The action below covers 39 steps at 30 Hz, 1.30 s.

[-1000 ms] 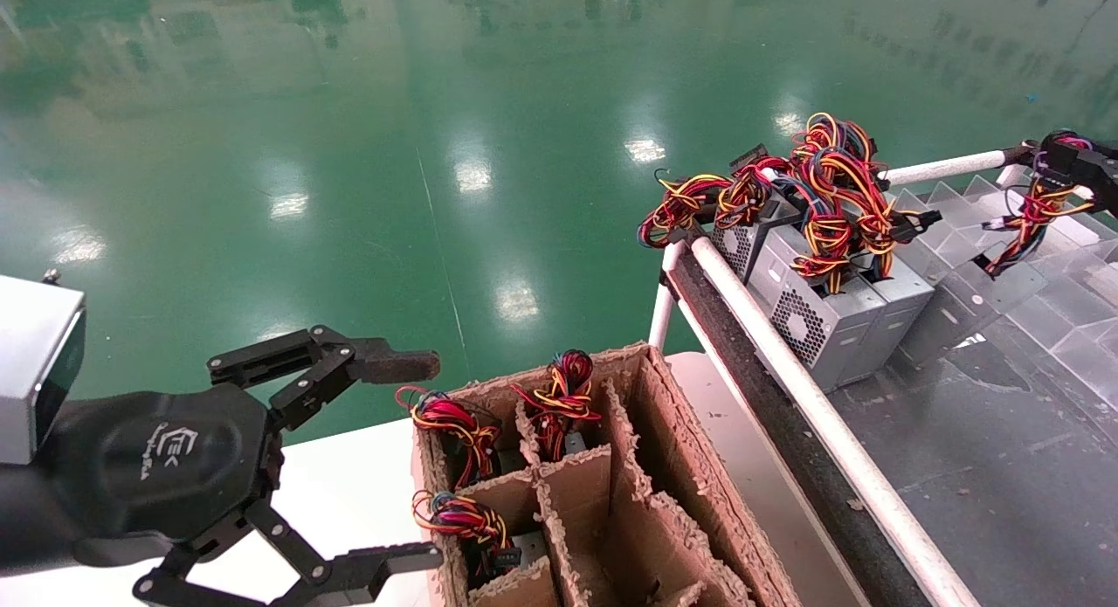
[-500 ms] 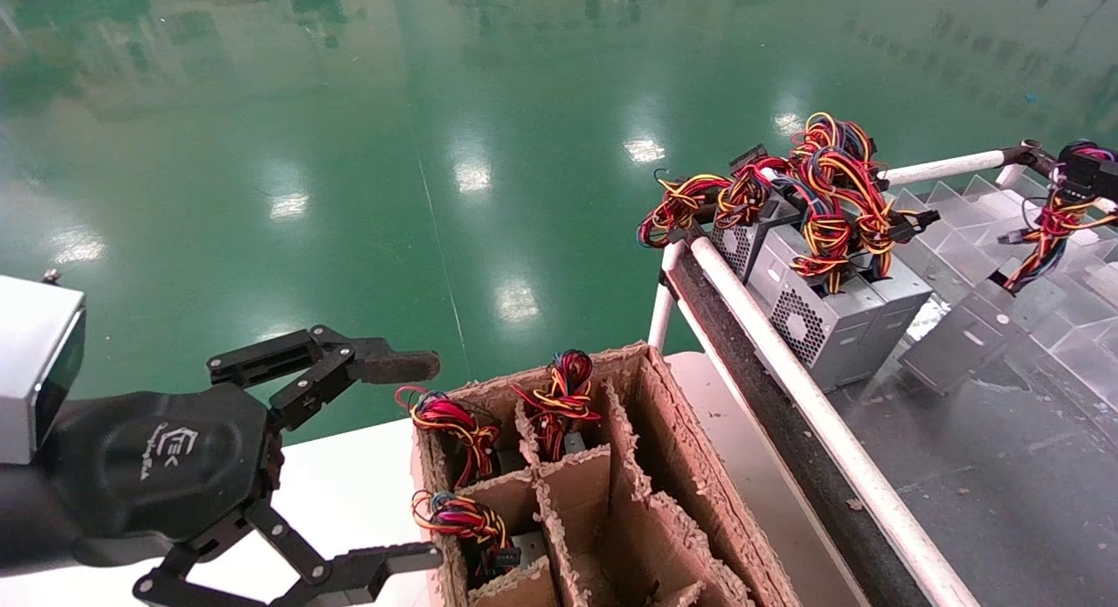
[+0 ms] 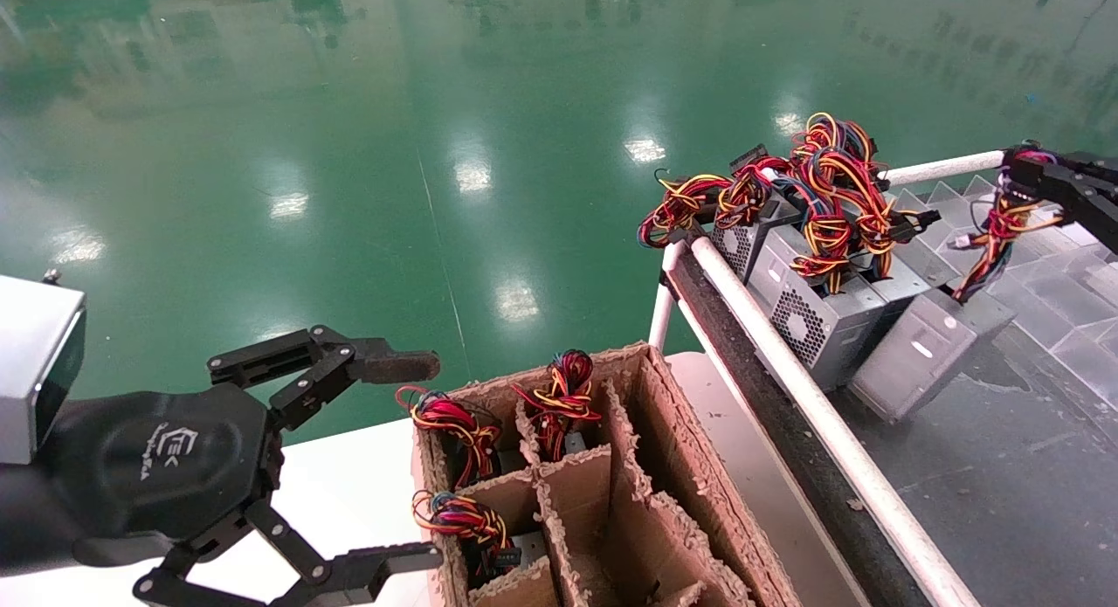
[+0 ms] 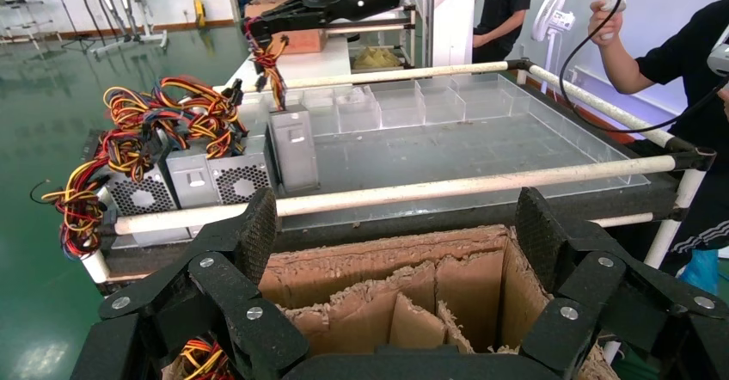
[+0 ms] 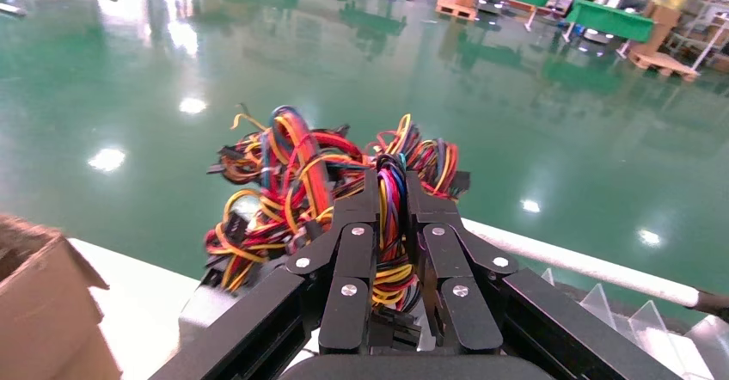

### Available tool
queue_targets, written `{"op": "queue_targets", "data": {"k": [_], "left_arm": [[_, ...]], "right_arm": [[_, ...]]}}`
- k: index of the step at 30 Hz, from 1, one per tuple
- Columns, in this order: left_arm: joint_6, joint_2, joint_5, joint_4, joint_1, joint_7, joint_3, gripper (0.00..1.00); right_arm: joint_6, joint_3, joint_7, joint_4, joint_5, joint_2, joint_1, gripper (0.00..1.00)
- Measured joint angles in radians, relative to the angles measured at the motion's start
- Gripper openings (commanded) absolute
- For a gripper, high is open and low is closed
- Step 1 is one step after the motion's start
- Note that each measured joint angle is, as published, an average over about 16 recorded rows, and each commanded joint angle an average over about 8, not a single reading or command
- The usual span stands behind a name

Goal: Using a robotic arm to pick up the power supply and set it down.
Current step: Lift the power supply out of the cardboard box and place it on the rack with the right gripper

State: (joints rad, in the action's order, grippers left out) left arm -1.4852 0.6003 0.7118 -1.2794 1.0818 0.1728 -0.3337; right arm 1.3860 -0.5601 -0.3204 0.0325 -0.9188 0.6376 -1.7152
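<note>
On my left, the left gripper [image 3: 397, 454] hangs beside the cardboard divider box [image 3: 611, 493], fingers spread wide, nothing in them; from its wrist camera I see both fingertips straddling the box's near edge without touching it; three wire bundles [image 3: 454, 432] poke up from the box's compartments nearest that gripper; further right, past the white rail [image 3: 786, 354], a row of grey power supplies [image 3: 808, 319] stands on the dark tray [image 3: 1004, 467], their tangled wires piled on top; just beside that row sits the power supply [image 3: 917, 354] I'm handling, tilted, whether its lower corner touches the tray I cannot tell; its wire bundle [image 3: 996, 231] runs up to the right gripper [image 3: 1017, 175] at the far right; the wrist view shows those fingers pinched tight on the wires [image 5: 391, 225], so the box dangles by its cable.
</note>
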Motion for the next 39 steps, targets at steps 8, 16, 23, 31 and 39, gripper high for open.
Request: {"op": "queue_targets", "data": {"k": [8, 16, 23, 31, 39], "left_arm": [[0.000, 0.000, 0.000, 0.000, 0.000, 0.000, 0.000, 1.00], [0.000, 0.000, 0.000, 0.000, 0.000, 0.000, -0.001, 1.00], [0.000, 0.000, -0.001, 0.000, 0.000, 0.000, -0.001, 1.00], [0.001, -0.001, -0.001, 0.000, 0.000, -0.001, -0.001, 1.00], [0.001, -0.001, -0.001, 0.000, 0.000, -0.001, -0.002, 1.00]], "right_arm": [[-0.061, -0.005, -0.001, -0.014, -0.008, 0.036, -0.018, 0.00], [-0.094, -0.008, 0.001, -0.020, -0.012, 0.063, -0.029, 0.00], [-0.120, -0.009, 0.001, -0.024, -0.013, 0.091, -0.035, 0.00], [-0.176, -0.009, -0.002, -0.032, -0.013, 0.133, -0.037, 0.00], [-0.219, -0.008, -0.008, -0.037, -0.012, 0.167, -0.030, 0.00]]}}
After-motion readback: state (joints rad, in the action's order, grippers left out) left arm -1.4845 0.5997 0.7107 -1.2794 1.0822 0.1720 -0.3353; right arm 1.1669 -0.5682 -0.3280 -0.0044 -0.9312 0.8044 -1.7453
